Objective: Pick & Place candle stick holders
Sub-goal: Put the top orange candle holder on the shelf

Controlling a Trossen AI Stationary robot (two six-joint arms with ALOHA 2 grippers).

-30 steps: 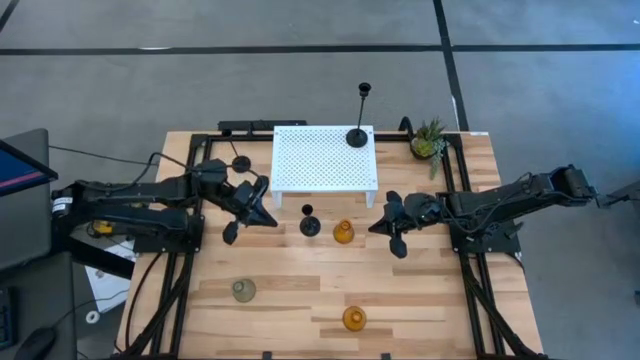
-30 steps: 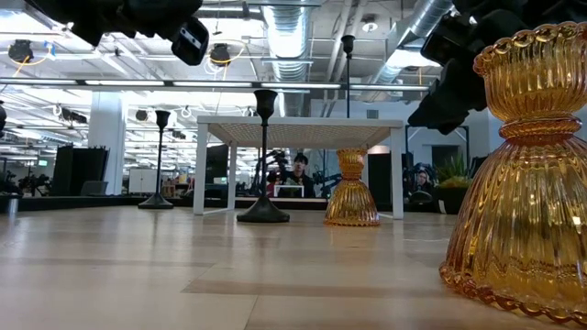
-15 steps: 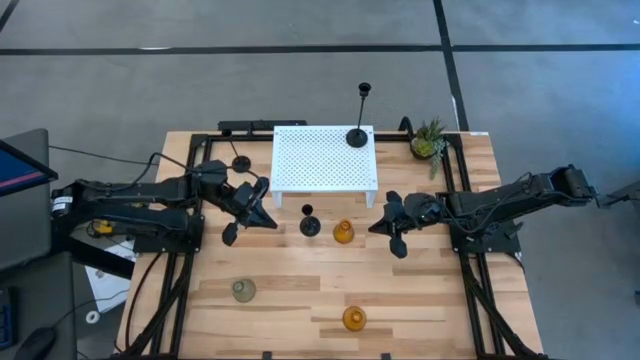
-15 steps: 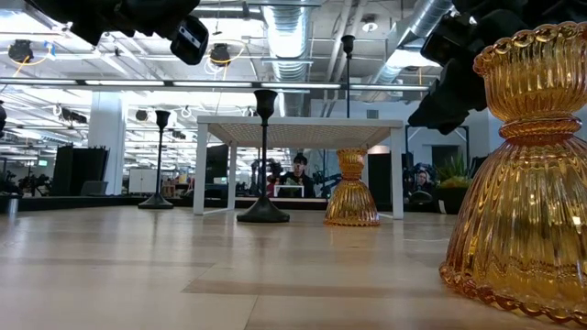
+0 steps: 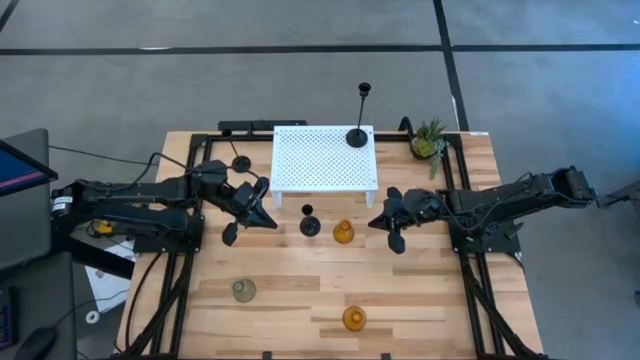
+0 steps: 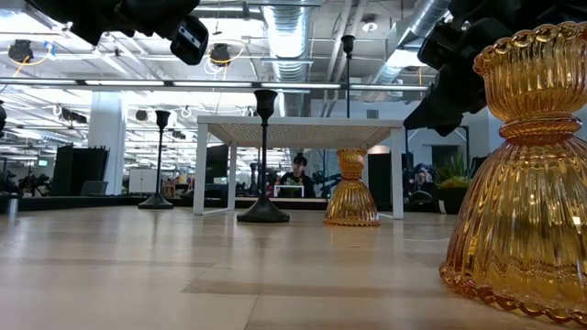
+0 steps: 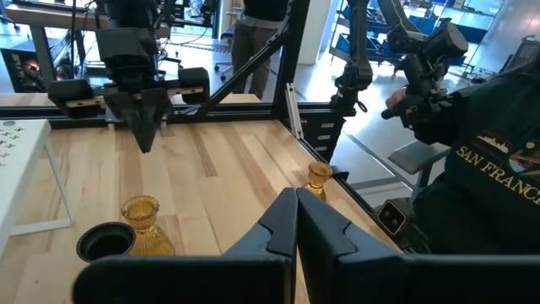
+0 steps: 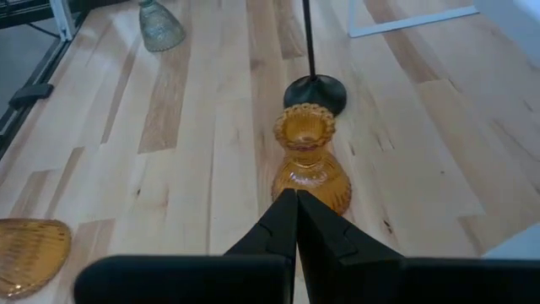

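Centre frame, high view: my right claw (image 5: 385, 222) pressed together, empty, beside amber holder (image 5: 343, 233). Left claw (image 5: 252, 210) together too. One black holder (image 5: 357, 136) on stand (image 5: 322, 158); five wait on counter (image 5: 300, 290).

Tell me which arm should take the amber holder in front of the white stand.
Right. The right claw hangs beside the amber holder, its wrist view aimed straight at it. The left claw has the short black holder in between.

White perforated stand (image 5: 323, 158) on wooden table (image 5: 290, 300), potted green plant (image 5: 430, 139) at far corner
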